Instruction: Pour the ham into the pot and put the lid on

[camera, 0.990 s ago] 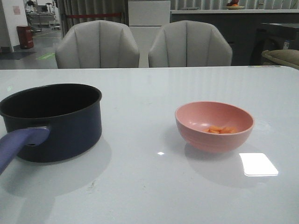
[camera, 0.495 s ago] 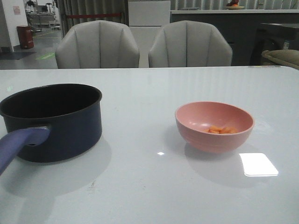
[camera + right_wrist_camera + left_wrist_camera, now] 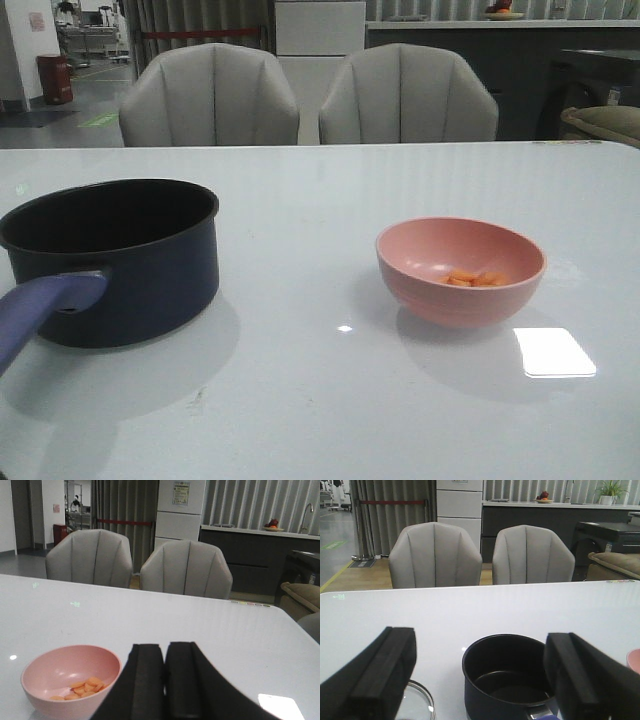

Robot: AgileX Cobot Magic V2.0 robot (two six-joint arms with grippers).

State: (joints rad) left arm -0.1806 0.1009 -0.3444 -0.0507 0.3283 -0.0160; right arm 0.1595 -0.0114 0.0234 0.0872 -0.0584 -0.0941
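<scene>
The left gripper (image 3: 480,680) hangs with jaws spread wide, framing the empty pot (image 3: 110,260), with the lid (image 3: 417,702) flat on the table (image 3: 320,400) beside it, ready for covering. The right gripper (image 3: 165,685) is mostly closed, behind the pink bowl (image 3: 460,270) where the ham (image 3: 475,279) waits unpoured. Two chairs (image 3: 300,95) stand beyond.

Only the claws show, each in its own wrist view; the front view shows no part of the robot. The left claw (image 3: 480,680) has 2 thick matte black fingers (image 3: 385,675), blocky and flat-faced, with squared edges and plain surfaces. The right claw (image 3: 165,680) has 2 black fingers (image 3: 146,680) of the same make, with rounded tips and a faintly textured dull finish. No cables, screws or markings are visible.
</scene>
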